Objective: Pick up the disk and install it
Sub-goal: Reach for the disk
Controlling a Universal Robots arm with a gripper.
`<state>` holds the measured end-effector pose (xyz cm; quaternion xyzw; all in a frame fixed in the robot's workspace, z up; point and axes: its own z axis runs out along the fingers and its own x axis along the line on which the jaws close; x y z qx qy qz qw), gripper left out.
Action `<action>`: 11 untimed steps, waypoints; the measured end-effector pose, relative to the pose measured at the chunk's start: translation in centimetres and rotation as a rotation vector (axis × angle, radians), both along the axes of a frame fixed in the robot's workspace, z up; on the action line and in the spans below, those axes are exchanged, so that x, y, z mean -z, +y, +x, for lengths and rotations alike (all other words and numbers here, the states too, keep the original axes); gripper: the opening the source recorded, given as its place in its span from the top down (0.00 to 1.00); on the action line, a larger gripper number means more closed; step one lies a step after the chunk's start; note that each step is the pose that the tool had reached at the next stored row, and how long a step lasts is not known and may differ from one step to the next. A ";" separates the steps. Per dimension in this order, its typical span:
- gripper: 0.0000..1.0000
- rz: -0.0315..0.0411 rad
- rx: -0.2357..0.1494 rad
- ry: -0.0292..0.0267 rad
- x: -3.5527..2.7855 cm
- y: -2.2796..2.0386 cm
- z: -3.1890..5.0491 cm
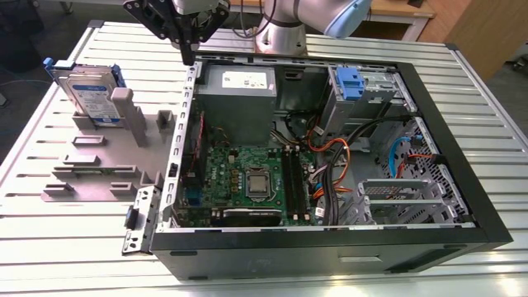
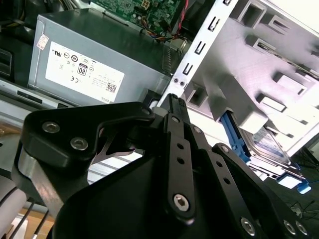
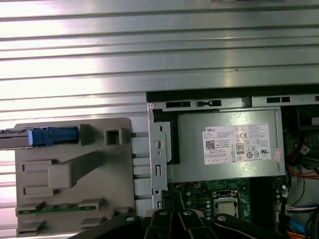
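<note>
Disk (image 1: 86,93) stands on edge in grey fixture (image 1: 103,158), upper left of the exterior view, probably to offer its top edge; gripper (image 1: 189,60), claw together and empty, hangs just beside, over the computer case (image 1: 330,247) rim.

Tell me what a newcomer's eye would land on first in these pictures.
The open computer case sits in the middle of the exterior view, its green motherboard and coloured cables laid bare. On that view's left the disk stands upright in a grey holder. The black pincer hangs shut and empty above the case's edge by the grey power supply.
</note>
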<state>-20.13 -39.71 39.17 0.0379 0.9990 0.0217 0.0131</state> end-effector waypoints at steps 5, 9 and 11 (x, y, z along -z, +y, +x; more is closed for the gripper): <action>0.89 0.0000 0.000 0.0000 0.01 0.00 -0.15; 0.89 0.0000 0.000 0.0000 0.01 0.00 -0.28; 0.89 0.0000 0.000 0.0000 0.01 0.00 -0.34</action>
